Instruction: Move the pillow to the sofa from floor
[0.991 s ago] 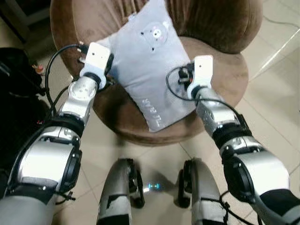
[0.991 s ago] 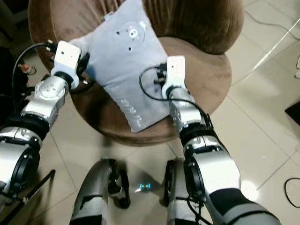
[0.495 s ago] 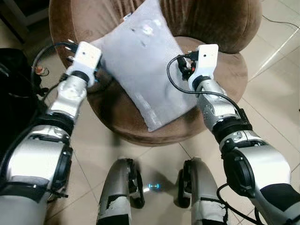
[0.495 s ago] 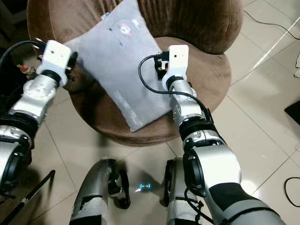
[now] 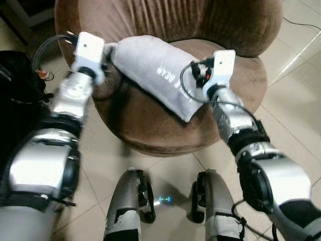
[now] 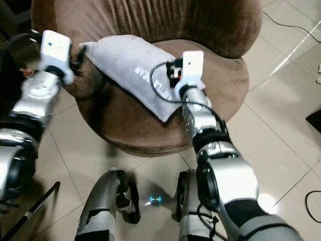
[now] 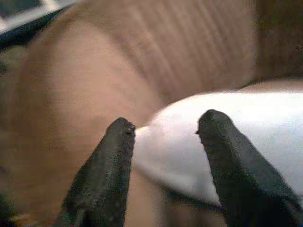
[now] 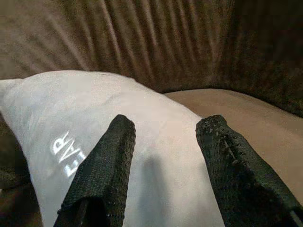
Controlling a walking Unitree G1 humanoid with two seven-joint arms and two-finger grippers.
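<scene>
Pale tiled flooring (image 5: 296,75) surrounds a round brown velvet sofa (image 5: 165,115), on whose seat the soft grey printed pillow (image 5: 155,70) is resting. Both the left gripper (image 7: 163,137) and right gripper (image 8: 163,135) are spread apart beside it, apparently released.

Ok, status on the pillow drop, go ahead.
Both grippers open: left gripper at pillow's end, right gripper at its other end. Pillow lying on brown sofa seat, off the floor. Nothing in the way.

We take this for a home living room: round brown velvet armchair (image 5: 150,125) with a grey cushion (image 5: 155,70), pale glossy floor tiles (image 5: 296,75), loose cables (image 6: 313,206) trailing across them.
</scene>
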